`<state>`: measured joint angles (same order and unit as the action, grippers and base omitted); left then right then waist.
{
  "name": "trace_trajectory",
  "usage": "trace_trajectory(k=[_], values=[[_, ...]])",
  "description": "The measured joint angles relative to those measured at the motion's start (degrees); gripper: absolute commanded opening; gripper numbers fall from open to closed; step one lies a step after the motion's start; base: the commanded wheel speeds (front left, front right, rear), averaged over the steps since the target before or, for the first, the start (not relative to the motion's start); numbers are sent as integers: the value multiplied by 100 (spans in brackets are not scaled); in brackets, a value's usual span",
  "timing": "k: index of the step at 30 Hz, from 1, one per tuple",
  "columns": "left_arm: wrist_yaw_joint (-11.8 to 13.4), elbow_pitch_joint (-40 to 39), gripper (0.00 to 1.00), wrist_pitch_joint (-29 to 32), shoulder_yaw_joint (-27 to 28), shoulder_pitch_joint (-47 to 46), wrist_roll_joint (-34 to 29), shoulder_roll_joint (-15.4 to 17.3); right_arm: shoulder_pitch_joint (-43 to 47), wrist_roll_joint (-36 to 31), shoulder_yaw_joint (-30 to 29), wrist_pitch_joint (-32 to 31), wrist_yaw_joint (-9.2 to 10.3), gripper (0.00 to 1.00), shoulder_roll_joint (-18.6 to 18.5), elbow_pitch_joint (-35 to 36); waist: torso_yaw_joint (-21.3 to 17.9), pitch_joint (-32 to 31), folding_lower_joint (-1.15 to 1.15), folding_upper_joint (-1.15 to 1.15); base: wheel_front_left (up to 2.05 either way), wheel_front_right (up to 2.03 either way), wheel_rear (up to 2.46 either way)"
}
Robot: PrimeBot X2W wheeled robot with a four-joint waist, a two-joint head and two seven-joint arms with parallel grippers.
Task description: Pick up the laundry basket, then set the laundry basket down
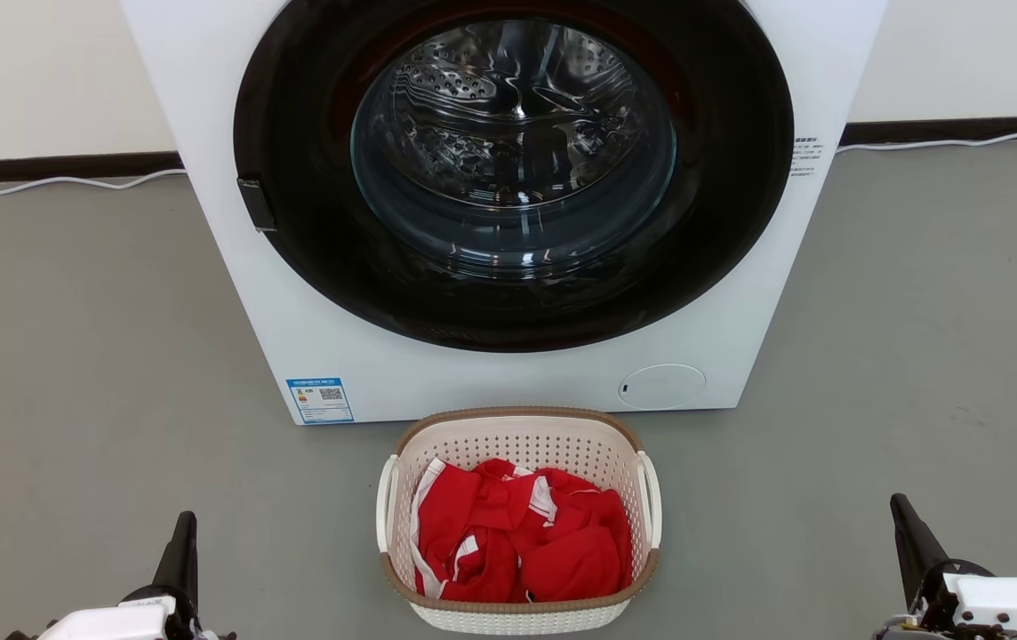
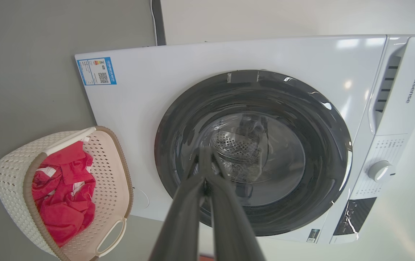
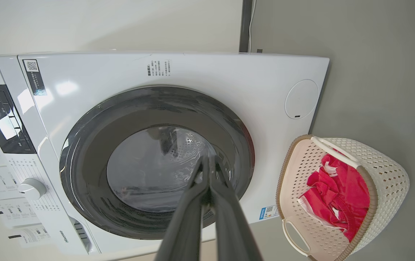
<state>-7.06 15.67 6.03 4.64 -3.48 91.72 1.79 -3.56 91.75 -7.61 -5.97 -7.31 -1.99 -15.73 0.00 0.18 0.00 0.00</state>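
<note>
Dark left gripper (image 1: 184, 540), right gripper (image 1: 908, 529) closed, nearly level, flanking laundry basket (image 1: 517, 414)

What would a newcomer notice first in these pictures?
The big white washing machine, with its dark round door, stands at the middle of the head view. Just in front sits the laundry basket holding bright red cloth. The left gripper and right gripper are shut at the lower corners, clear of it.

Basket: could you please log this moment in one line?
basket: on floor, untouched | left gripper: shut | right gripper: shut | stage: pre-grasp
</note>
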Motion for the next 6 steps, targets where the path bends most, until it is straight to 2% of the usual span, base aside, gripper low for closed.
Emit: trace_trajectory(k=[6], values=[[0, 0, 0, 0, 0, 0, 0, 0, 0, 0, 0, 0, 0, 0, 0, 0, 0, 0, 0, 0, 0, 0, 0]])
